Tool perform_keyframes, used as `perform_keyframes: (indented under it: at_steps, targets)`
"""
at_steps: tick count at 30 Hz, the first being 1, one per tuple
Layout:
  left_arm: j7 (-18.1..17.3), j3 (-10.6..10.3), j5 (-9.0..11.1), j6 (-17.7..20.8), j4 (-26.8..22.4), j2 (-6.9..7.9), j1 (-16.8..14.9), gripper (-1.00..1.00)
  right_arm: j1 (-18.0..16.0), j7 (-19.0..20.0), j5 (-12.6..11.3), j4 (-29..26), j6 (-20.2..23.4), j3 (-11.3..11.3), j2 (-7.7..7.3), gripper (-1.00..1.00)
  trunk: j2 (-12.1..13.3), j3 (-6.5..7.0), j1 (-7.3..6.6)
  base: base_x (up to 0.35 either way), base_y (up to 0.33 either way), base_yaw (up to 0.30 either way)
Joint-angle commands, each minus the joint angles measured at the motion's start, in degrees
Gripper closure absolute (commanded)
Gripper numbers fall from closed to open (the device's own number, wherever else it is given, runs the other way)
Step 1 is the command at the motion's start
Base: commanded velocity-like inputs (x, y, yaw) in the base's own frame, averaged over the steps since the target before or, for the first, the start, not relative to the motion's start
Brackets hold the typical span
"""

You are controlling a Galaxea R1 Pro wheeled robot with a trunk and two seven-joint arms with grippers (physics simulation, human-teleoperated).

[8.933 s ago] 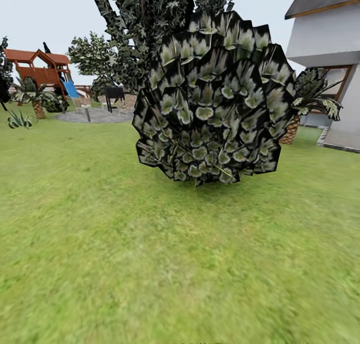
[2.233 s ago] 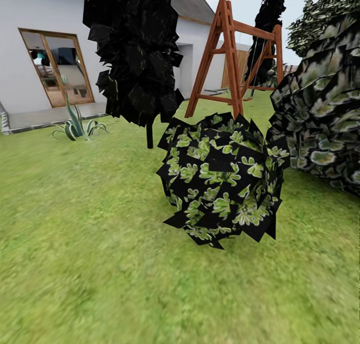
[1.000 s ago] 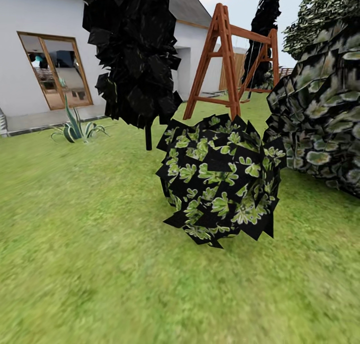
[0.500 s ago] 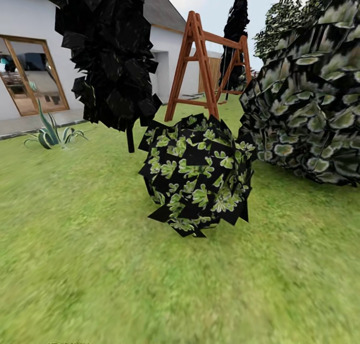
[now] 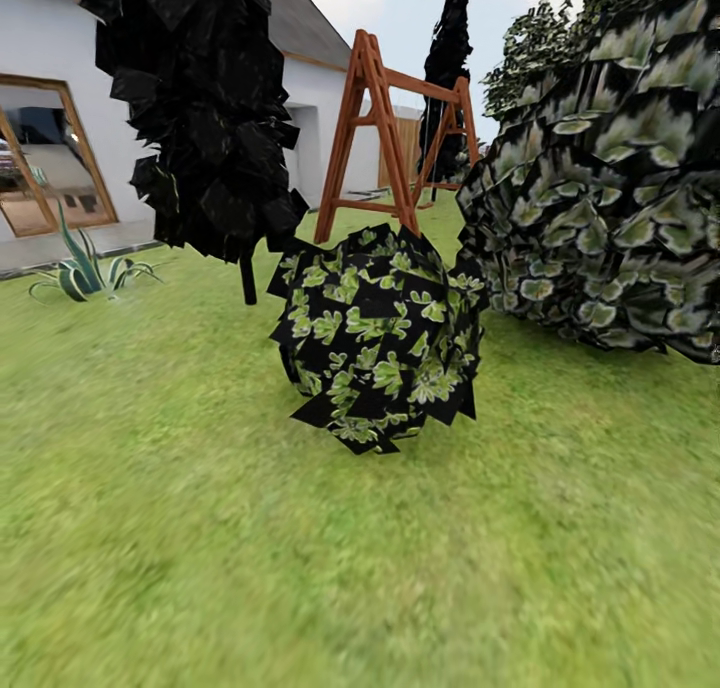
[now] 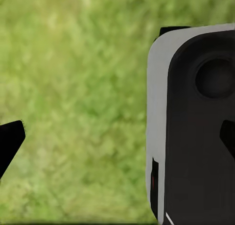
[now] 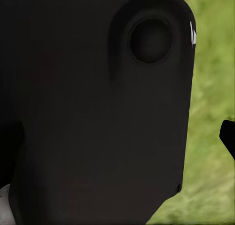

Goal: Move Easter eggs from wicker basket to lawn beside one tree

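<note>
Ahead, from the head camera: lawn [image 5: 200, 528], round leafy bush [image 5: 378, 340], black bushy tree [image 5: 205, 108], wooden swing frame [image 5: 385, 133], white house [image 5: 40, 48]. Closer, from both wrists: dark robot casing [image 7: 93, 107] over grass. Claw spread impossible to tell; eggs and basket unseen.

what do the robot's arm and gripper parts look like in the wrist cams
In the left wrist view, a black fingertip tapers to a point, beside a rounded black housing with a pale grey edge and a round recess. In the right wrist view, a large matte black housing has rounded corners, a round recess and a small white mark at its edge; another black tip shows over the lawn.
</note>
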Motion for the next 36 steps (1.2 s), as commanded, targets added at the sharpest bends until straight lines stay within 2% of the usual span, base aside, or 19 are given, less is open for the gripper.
perform_keyframes:
  at_steps: [1, 11, 22, 28, 36]
  targets:
    - [0.04, -0.02, -0.03, -0.18, 0.04, 0.00, -0.02, -1.00, 0.03, 0.04, -0.02, -0.05, -0.11, -0.09, 0.00, -1.00, -0.03, -0.03, -0.03, -0.272, 0.182, -0.098]
    - [0.04, -0.02, -0.03, -0.18, 0.04, 0.00, -0.02, -1.00, -0.01, 0.04, -0.01, -0.09, -0.11, -0.09, 0.06, -1.00, -0.03, 0.20, -0.03, -0.267, 0.194, -0.195]
    - [0.04, -0.02, -0.03, -0.18, 0.04, 0.00, -0.02, -1.00, 0.02, 0.04, 0.02, -0.08, -0.10, -0.03, 0.05, -1.00, -0.03, 0.24, -0.03, -0.200, 0.206, -0.035]
    - [0.04, -0.02, -0.03, -0.18, 0.04, 0.03, -0.02, -1.00, 0.01, 0.04, 0.05, -0.03, -0.10, 0.06, 0.08, -1.00, -0.03, 0.20, -0.03, -0.030, 0.229, 0.061]
    - [0.04, -0.02, -0.03, -0.33, 0.04, 0.18, -0.02, -1.00, 0.02, 0.04, 0.06, -0.01, -0.10, 0.09, 0.09, -1.00, -0.03, -0.01, -0.03, -0.004, 0.225, 0.225]
